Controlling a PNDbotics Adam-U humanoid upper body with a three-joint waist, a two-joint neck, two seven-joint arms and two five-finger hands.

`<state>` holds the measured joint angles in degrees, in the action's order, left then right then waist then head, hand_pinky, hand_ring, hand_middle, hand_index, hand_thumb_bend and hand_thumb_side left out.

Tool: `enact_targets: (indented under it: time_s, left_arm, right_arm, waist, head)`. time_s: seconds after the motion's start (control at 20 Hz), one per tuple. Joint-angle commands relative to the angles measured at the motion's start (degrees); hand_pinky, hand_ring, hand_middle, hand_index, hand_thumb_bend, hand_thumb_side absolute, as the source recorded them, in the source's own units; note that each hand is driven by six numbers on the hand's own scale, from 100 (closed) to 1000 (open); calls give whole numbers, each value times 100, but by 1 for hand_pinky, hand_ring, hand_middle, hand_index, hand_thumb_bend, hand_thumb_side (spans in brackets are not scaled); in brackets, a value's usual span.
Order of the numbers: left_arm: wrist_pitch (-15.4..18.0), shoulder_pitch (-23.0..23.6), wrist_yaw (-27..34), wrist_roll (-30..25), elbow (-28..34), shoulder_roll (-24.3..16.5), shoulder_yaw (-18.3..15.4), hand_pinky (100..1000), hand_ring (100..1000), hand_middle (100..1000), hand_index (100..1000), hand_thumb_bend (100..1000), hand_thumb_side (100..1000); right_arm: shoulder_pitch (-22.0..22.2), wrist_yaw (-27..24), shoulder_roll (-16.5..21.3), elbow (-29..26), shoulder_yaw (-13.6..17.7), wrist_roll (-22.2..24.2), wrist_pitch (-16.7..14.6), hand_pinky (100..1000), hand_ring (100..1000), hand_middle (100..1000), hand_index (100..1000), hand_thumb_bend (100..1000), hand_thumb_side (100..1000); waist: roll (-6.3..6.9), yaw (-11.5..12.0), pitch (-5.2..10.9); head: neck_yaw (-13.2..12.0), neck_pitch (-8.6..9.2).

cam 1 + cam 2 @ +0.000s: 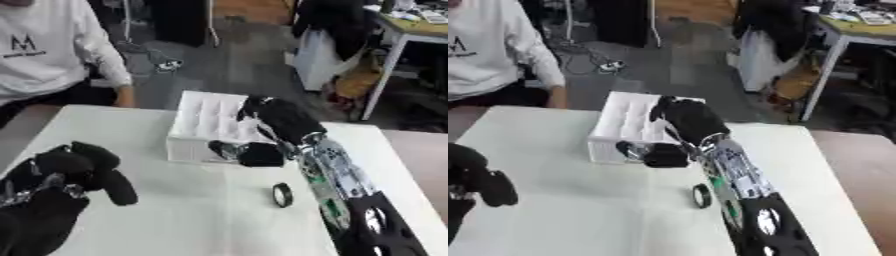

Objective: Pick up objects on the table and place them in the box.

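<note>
A white box (199, 119) with moulded compartments stands at the far middle of the white table (192, 215). My right hand (278, 119) comes in from the lower right and hangs over the box's near right corner. A dark lump with a shiny bit (226, 149) shows below it against the box's front wall, and I cannot make out what it is. A small black ring (282, 195), like a roll of tape, stands on edge on the table just left of my right forearm. My left hand (68, 172) hovers open at the lower left, holding nothing.
The table's far edge runs just behind the box, with grey floor beyond it. A white-legged desk (411, 35) and dark bags stand far back on the right. Bare tabletop lies between my left hand and the black ring.
</note>
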<state>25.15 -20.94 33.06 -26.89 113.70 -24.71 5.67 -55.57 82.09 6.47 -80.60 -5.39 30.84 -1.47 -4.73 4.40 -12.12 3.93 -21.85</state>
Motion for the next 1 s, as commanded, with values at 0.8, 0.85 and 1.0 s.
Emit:
enact_targets:
  time_s: [0.8,0.85,1.0]
  left_arm:
    - [0,-37,-8,17,89,-119,-50,601,581,771,847,464,686]
    - [-1,-37,-9,17,89,-119,-51,601,581,771,847,464,686]
    - [0,-41,-11,18,89,-119,-52,602,581,771,847,464,686]
  right_arm:
    - [97,327,36,-127,244,893,26,261,466,760,747,585,1000]
    - [112,330,40,-122,252,913,30,257,466,757,746,586,1000]
    - [162,328,64,-98,264,987,30,201,464,744,750,586,1000]
  waist:
    - [30,-3,122]
    - [29,-3,122]
    - [26,0,122]
  head:
    - [-83,120]
    - [-83,117]
    - [-85,111]
